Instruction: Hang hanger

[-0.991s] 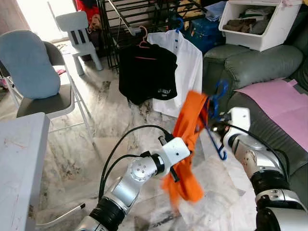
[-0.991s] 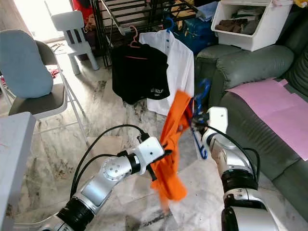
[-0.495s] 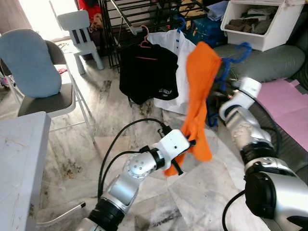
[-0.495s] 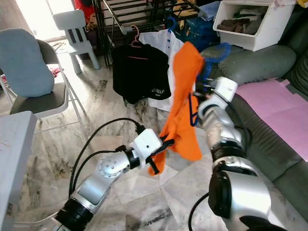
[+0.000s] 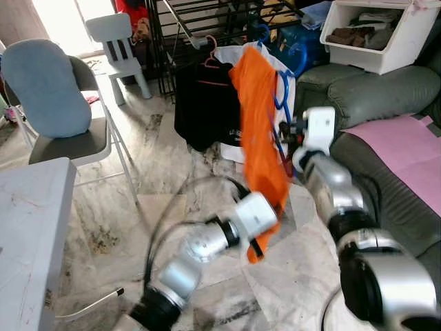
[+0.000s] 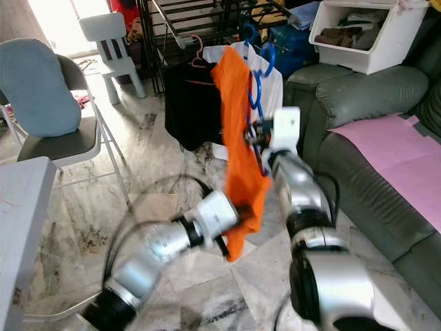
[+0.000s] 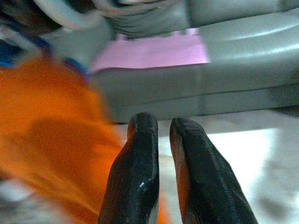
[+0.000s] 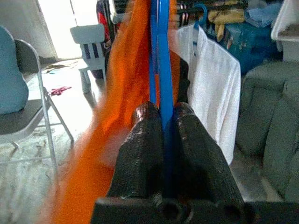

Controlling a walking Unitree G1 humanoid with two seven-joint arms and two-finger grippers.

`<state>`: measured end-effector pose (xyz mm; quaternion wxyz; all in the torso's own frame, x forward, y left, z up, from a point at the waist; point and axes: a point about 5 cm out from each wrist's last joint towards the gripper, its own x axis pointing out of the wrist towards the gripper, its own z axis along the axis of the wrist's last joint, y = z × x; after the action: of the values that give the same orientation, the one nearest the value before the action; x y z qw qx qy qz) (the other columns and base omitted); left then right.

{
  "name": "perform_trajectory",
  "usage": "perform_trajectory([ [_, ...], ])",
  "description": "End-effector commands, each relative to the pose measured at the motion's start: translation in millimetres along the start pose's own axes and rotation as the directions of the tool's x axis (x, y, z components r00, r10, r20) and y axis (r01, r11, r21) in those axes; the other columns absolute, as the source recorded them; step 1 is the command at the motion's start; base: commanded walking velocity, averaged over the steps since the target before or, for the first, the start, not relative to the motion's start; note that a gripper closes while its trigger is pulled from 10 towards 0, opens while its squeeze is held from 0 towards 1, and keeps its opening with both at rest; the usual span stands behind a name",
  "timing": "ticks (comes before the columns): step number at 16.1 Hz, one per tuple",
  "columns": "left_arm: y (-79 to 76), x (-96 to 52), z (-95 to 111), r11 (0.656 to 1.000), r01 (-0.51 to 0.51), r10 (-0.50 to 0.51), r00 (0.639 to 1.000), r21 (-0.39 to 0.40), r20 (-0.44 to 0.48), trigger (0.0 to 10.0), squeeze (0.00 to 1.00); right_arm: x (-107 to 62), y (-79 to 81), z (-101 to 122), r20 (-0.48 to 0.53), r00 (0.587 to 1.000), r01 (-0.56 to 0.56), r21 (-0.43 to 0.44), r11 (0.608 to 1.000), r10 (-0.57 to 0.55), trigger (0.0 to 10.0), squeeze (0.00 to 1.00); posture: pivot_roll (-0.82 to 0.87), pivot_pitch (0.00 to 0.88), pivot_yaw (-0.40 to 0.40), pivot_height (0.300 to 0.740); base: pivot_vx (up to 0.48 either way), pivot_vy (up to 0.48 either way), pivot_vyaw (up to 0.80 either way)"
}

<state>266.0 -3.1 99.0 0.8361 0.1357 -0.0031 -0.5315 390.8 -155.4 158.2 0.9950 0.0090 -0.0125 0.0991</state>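
Note:
A blue hanger (image 5: 282, 86) carries an orange garment (image 5: 258, 131). My right gripper (image 8: 162, 109) is shut on the hanger's blue bar (image 8: 158, 51) and holds it up in front of the black drying rack (image 5: 207, 14). On the rack hang a black shirt (image 5: 203, 103) on a pink hanger and a white shirt (image 8: 212, 79). My left gripper (image 5: 256, 243) is low at the orange hem. Its fingers (image 7: 140, 154) are shut with the orange cloth (image 7: 51, 140) beside them and nothing between the tips.
A grey-green sofa (image 5: 372, 89) with a pink cloth (image 5: 406, 152) is on the right, a white bin (image 5: 375, 34) above it. A folding chair with a blue cushion (image 5: 48, 89) and a white table (image 5: 27, 227) stand on the left. Marble floor lies between.
My right gripper has lifted the hanger and orange garment up and to the left, close to the hung shirts. The left gripper stayed at the garment's lower end.

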Motion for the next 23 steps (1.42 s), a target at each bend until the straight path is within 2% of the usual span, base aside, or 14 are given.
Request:
perform_trajectory([
  [1, -2.1, -0.1, -4.6, 0.999, 0.019, -0.019, 1.0, -0.027, -0.013, 10.0, 1.0, -0.6, 0.1, 16.6, 0.108, 0.994, -0.025, -0.063, 0.998, 0.031, 10.0, 0.0, -0.19, 0.0, 0.039, 0.74, 0.0, 0.0, 0.0],
  [3, -4.0, 1.6, -13.4, 0.998, 0.02, -0.023, 0.999, -0.064, -0.041, 10.0, 1.0, -11.5, -1.3, 6.6, 0.129, 0.988, -0.075, -0.047, 0.996, 0.081, 10.0, 0.0, -0.19, 0.0, 0.044, 0.74, 0.0, 0.0, 0.0],
  [4, -4.8, 2.4, -16.5, 0.998, 0.016, -0.02, 0.998, -0.068, -0.051, 10.0, 1.0, -15.9, 0.2, 4.2, 0.147, 0.984, -0.088, -0.07, 0.994, 0.098, 10.0, 0.0, -0.19, 0.0, 0.046, 0.74, 0.0, 0.0, 0.0],
  [5, -5.3, 2.5, -17.4, 0.997, 0.021, -0.025, 0.998, -0.074, -0.053, 10.0, 1.0, -19.7, 2.5, 2.7, 0.166, 0.979, -0.104, -0.109, 0.989, 0.122, 10.0, 0.0, -0.19, 0.0, 0.048, 0.74, 0.0, 0.0, 0.0],
  [6, -3.9, 0.4, -16.9, 0.997, 0.019, -0.022, 0.999, -0.069, -0.048, 10.0, 1.0, -28.6, 9.3, -1.9, 0.19, 0.963, -0.15, -0.2, 0.968, 0.189, 10.0, 0.0, -0.19, 0.0, 0.049, 0.74, 0.0, 0.0, 0.0],
  [7, -3.0, -0.6, -16.7, 0.998, 0.017, -0.02, 0.999, -0.067, -0.047, 10.0, 1.0, -30.1, 10.8, -3.0, 0.19, 0.961, -0.159, -0.216, 0.963, 0.202, 10.0, 0.0, -0.19, 0.0, 0.049, 0.74, 0.0, 0.0, 0.0],
  [8, 9.8, -12.4, -16.5, 0.999, -0.037, 0.036, 0.998, -0.015, -0.046, 10.0, 1.0, -41.3, 17.2, -10.2, 0.191, 0.939, -0.222, -0.296, 0.929, 0.285, 10.0, 0.0, -0.19, 0.0, 0.049, 0.74, 0.0, 0.0, 0.0],
  [11, 37.4, -36.5, -9.0, 0.987, -0.148, 0.149, 0.989, 0.067, -0.008, 10.0, 1.0, -55.2, 17.9, -18.9, 0.162, 0.92, -0.285, -0.347, 0.893, 0.357, 10.0, 0.0, -0.18, 0.0, 0.048, 0.74, 0.0, 0.0, 0.0],
  [13, 68.6, -63.7, 1.3, 0.943, -0.277, 0.276, 0.961, 0.185, 0.036, 10.0, 1.0, -70.2, 8.9, -21.7, 0.129, 0.905, -0.322, -0.417, 0.85, 0.406, 10.0, 0.0, -0.17, 0.0, 0.047, 0.74, 0.0, 0.0, 0.0],
  [14, 80.1, -75.2, 5.5, 0.921, -0.319, 0.315, 0.948, 0.222, 0.055, 10.0, 1.0, -77.5, 2.3, -22.3, 0.11, 0.899, -0.337, -0.442, 0.831, 0.423, 10.0, 0.0, -0.17, 0.0, 0.045, 0.74, 0.0, 0.0, 0.0],
  [15, 85.4, -80.3, 6.9, 0.908, -0.336, 0.332, 0.941, 0.251, 0.059, 10.0, 1.0, -82.6, -1.0, -23.6, 0.088, 0.891, -0.362, -0.454, 0.814, 0.445, 10.0, 0.0, -0.16, 0.0, 0.042, 0.74, 0.0, 0.0, 0.0],
  [17, 95.9, -94.9, 6.5, 0.876, -0.338, 0.345, 0.938, 0.344, 0.043, 10.0, 1.0, -100.4, -11.7, -26.9, -0.018, 0.846, -0.474, -0.484, 0.736, 0.533, 10.0, 0.0, -0.17, 0.0, 0.043, 0.74, 0.0, 0.0, 0.0],
  [19, 98.8, -104.9, 4.1, 0.842, -0.285, 0.309, 0.951, 0.458, 0.023, 10.0, 1.0, -115.0, -27.3, -23.7, -0.128, 0.794, -0.574, -0.48, 0.663, 0.595, 10.0, 0.0, -0.18, 0.0, 0.047, 0.74, 0.0, 0.0, 0.0],
  [23, 101.5, -113.4, -7.1, 0.796, -0.153, 0.229, 0.972, 0.586, -0.057, 10.0, 1.0, -125.2, -37.4, -18.3, -0.237, 0.708, -0.686, -0.453, 0.57, 0.665, 10.0, 0.0, -0.18, 0.0, 0.05, 0.74, 0.0, 0.0, 0.0],
])
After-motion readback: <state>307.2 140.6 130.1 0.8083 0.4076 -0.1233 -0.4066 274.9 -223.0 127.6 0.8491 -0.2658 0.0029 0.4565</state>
